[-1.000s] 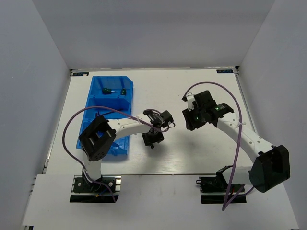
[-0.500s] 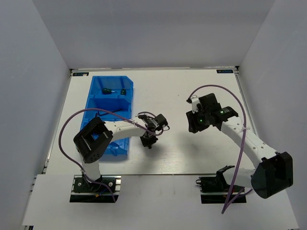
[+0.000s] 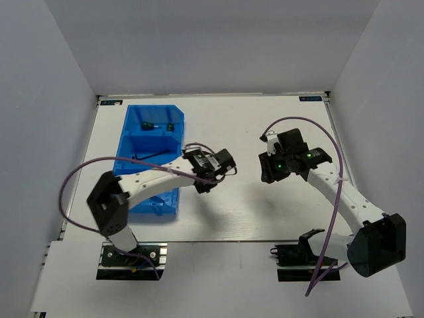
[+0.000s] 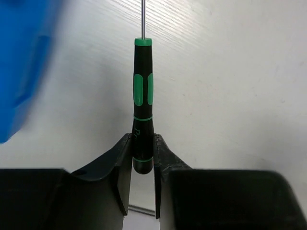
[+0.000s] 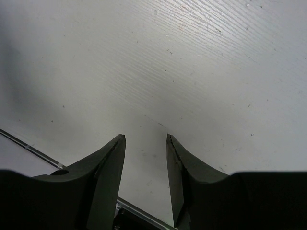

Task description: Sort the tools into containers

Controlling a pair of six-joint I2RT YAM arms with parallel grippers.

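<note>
Left pincer (image 4: 143,144) clamping screwdriver (image 4: 143,91) butt, shaft ahead

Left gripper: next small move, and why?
Probably carry the tool left, over the blue bin. The left gripper is shut on the handle end of the green-and-black screwdriver, above bare table, with the bin just to its left. The right gripper is open and empty.

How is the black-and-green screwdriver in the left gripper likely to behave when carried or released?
The black-and-green screwdriver is pinched only near its butt end by the left gripper, so it may pivot if jolted. Being round, it would probably roll on the white table. Its thin metal shaft looks stiff.
</note>
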